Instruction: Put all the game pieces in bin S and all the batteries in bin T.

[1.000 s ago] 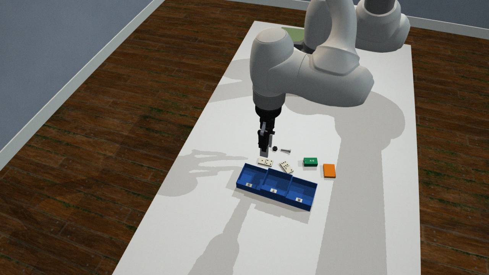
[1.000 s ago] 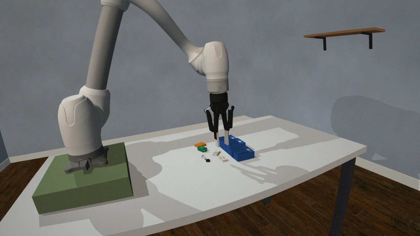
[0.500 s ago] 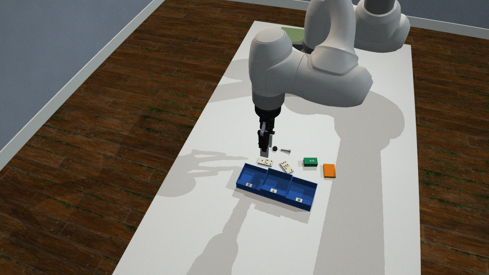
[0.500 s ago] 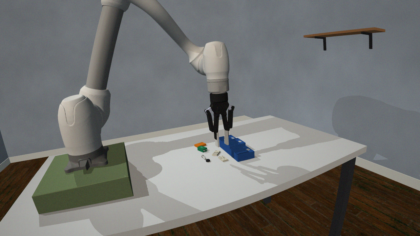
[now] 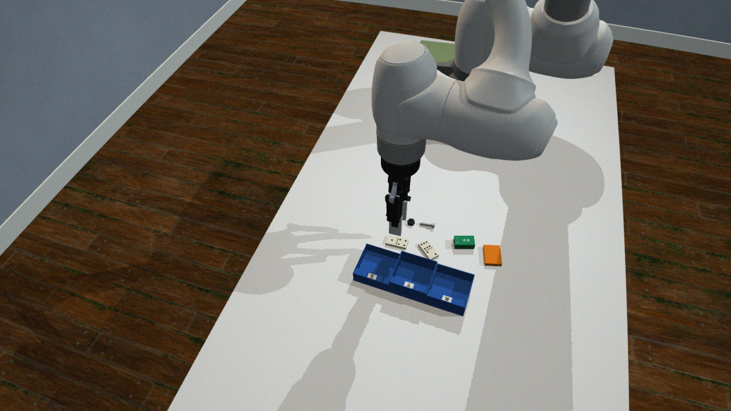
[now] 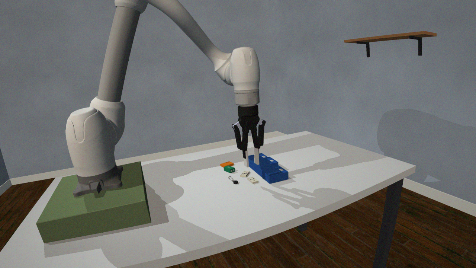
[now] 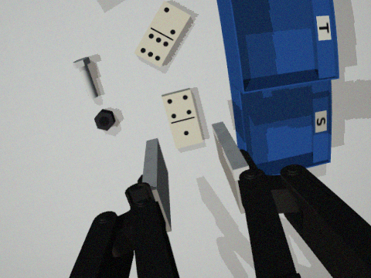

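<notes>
Two cream dominoes lie flat on the white table beside a blue three-part bin tray (image 5: 414,278). The near domino (image 5: 396,241) (image 7: 182,119) lies by the S bin (image 7: 289,129). The far domino (image 5: 428,249) (image 7: 164,34) lies by the T bin (image 7: 280,31). A green 9V battery (image 5: 464,241) lies further along. My gripper (image 5: 394,225) (image 6: 251,163) (image 7: 188,148) hangs upright just above the near domino. Its fingers stand partly apart, one on each side of the domino's end, with nothing between them.
A small bolt (image 7: 90,74) and a black nut (image 7: 105,120) lie left of the dominoes. An orange flat block (image 5: 492,254) lies beyond the battery. The tray's third bin (image 5: 449,288) is at the far end. The arm's green base block (image 6: 93,200) stands far off.
</notes>
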You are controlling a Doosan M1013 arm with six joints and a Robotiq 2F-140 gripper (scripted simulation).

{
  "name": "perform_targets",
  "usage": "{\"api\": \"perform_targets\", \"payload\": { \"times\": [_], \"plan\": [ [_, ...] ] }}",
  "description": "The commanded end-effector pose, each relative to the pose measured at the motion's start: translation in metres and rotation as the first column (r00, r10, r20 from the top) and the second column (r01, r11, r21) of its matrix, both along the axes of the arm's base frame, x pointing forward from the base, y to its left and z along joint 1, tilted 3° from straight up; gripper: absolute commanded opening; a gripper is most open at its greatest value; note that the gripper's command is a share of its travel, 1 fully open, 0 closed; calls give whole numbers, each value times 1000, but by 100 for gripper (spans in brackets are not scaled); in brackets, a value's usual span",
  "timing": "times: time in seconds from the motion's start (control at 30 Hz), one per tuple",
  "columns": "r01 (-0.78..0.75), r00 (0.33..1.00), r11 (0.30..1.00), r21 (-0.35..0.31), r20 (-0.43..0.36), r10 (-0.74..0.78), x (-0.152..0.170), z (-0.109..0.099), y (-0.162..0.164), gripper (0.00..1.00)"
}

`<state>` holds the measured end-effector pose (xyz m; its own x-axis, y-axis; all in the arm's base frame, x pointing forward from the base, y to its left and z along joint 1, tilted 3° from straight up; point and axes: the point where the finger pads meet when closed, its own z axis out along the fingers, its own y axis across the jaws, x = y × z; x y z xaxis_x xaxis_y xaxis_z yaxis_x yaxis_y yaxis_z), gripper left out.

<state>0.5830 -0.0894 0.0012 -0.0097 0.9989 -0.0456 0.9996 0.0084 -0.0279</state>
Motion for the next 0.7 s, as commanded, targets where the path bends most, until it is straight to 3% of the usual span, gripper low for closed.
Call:
{"api": "perform_targets", "payload": {
  "times": [0.0, 0.47, 0.67],
  "plan": [
    [0, 1000, 1000, 0, 0, 0, 0, -8, 0, 25],
    [0, 1000, 1000, 0, 0, 0, -1, -54, -2, 25],
    [0, 1000, 1000, 0, 0, 0, -1, -54, -3, 25]
  ]
}}
